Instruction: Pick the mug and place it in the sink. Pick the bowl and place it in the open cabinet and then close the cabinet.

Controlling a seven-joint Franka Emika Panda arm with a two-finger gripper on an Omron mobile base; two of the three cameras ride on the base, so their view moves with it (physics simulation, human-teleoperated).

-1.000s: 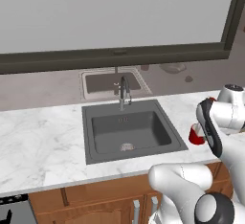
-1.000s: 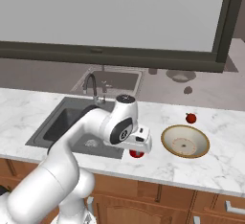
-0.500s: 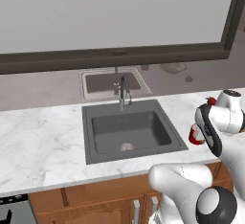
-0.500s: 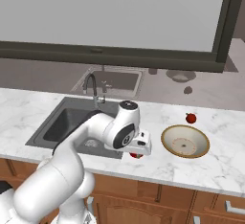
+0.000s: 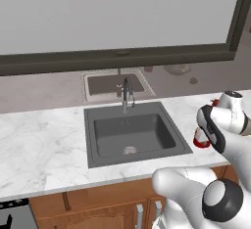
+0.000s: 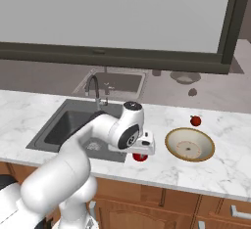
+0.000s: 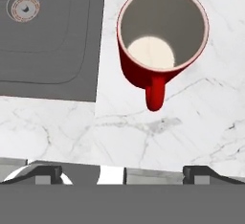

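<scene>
Right now my end effector (image 7: pixel 119 173) hangs above the red mug (image 7: pixel 160 50), jaws spread wide and holding nothing. The mug stands upright on the marble desk (image 7: pixel 191 122), just right of the sink (image 5: pixel 132 135) and near the front edge, its handle pointing toward my finger tips in the hand view. The bowl (image 6: pixel 189 145) sits further right on the desk, with a small red fruit (image 6: pixel 195 121) just beyond it.

The risk, as I judge it, is the descent: the mug is off-centre from my jaws, so a finger could land on the rim and tip it, or shove it toward the front edge. The handle could also catch a finger and twist the mug in the grip.

My own arm covers most of the mug in both base views, so only a red sliver shows. The finger tips are cut off low in the hand view.
</scene>
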